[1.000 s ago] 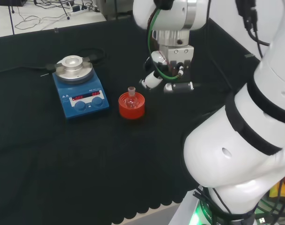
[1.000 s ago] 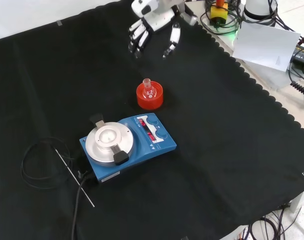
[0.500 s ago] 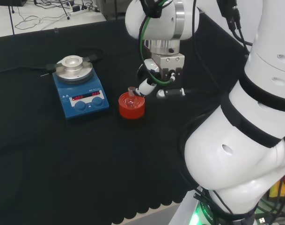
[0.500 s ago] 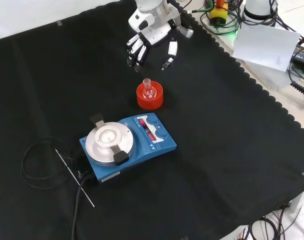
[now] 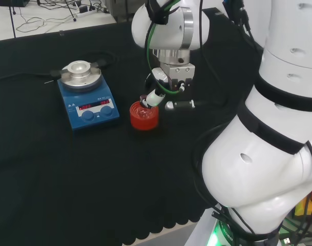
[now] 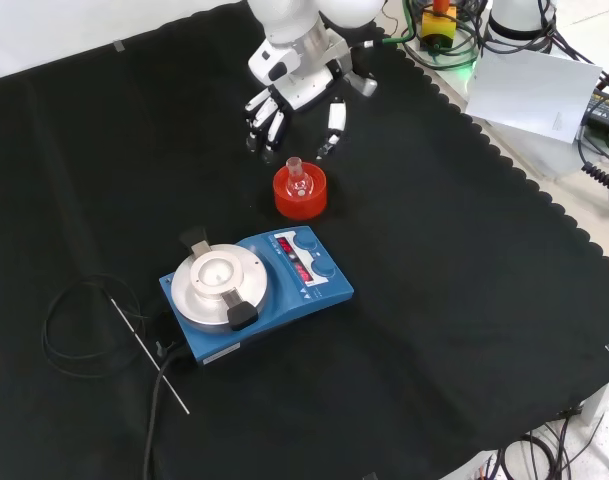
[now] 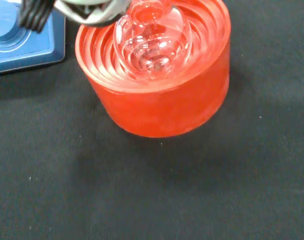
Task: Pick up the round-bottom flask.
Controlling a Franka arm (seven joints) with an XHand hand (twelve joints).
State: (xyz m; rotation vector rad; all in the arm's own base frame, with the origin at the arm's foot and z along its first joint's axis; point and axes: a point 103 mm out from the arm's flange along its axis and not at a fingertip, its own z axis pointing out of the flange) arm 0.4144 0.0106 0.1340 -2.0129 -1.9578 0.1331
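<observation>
1. Head view: the round-bottom flask (image 5: 144, 106) sits upright in a red ribbed stand (image 5: 144, 115) on the black tabletop (image 5: 68, 169), just right of a blue hotplate stirrer (image 5: 87, 104). The hand (image 5: 168, 95) hangs just right of the stand, its fingers reaching toward the flask's neck and its thumb sticking out to the right. It holds nothing.

2. Front view: the hand (image 6: 289, 100) comes in from the top, fingers (image 6: 267, 125) spread and pointing down, thumb set apart on the other side. Its tips hover just beyond and above the stand (image 6: 300, 193), and the flask's short neck (image 6: 295, 166) stands free in the gap below them. A loose cable (image 6: 79, 330) lies well apart at the left.

3. Wrist view: the flask (image 7: 152, 40) is a clear glass bulb nested in the stand's (image 7: 156, 90) stepped rings, with a blurred fingertip (image 7: 89, 11) close by its neck.

4. Handling, as a judgement: the flask looks small, empty and light, but stiff, smooth and breakable. The bulb is sunk in the stand, so the neck is the likely place to pinch, between thumb and fingers, lifting straight up so that the stand stays behind.
</observation>
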